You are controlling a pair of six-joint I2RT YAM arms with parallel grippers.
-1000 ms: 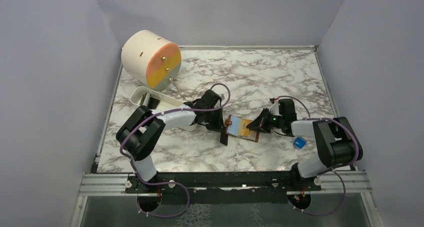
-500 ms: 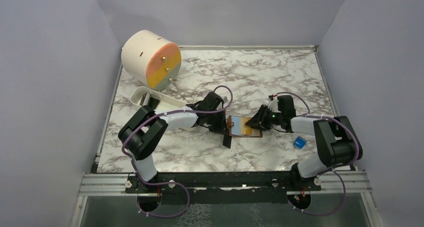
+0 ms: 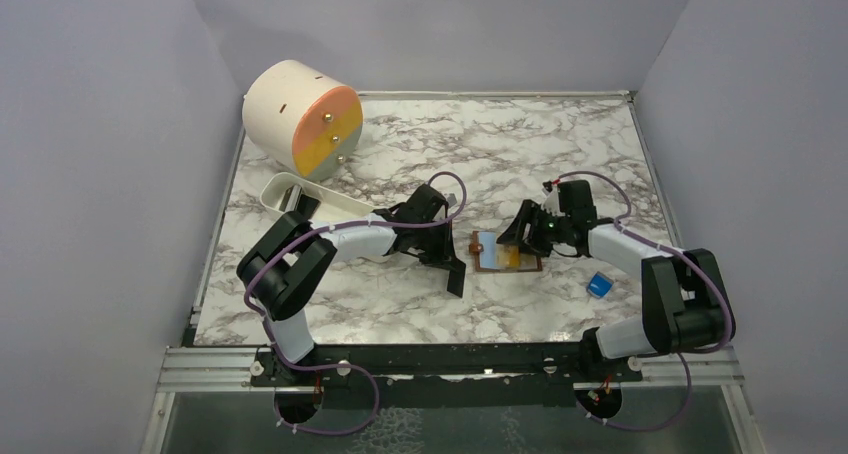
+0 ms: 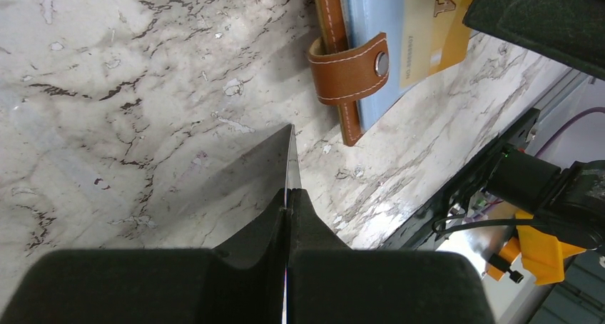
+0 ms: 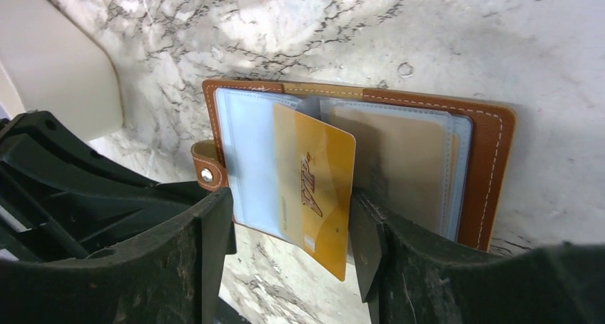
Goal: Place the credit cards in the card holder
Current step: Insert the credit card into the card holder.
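The left fingers were pressed fully together on a dark card, pinching one end so that it stood on edge, thin as a blade from the wrist view, with its free corner pointing down at the marble desk. I could not tell whether it touched the desk. Just beyond it lay the card holder, opened flat, its brown snap tab curled over the nearer edge and clear of the dark card. The right fingers stood wide apart and held nothing. They straddled an orange-yellow card that lay askew across the holder's pale blue pockets, one end overhanging its edge; whether any of it sat inside a pocket I could not tell. From above, the holder lay mid-desk between the two arms. Further out, a small blue block rested beside the right arm, a white oblong tray sat behind the left arm, and a cream drum with an orange and yellow face stood in the far left corner.
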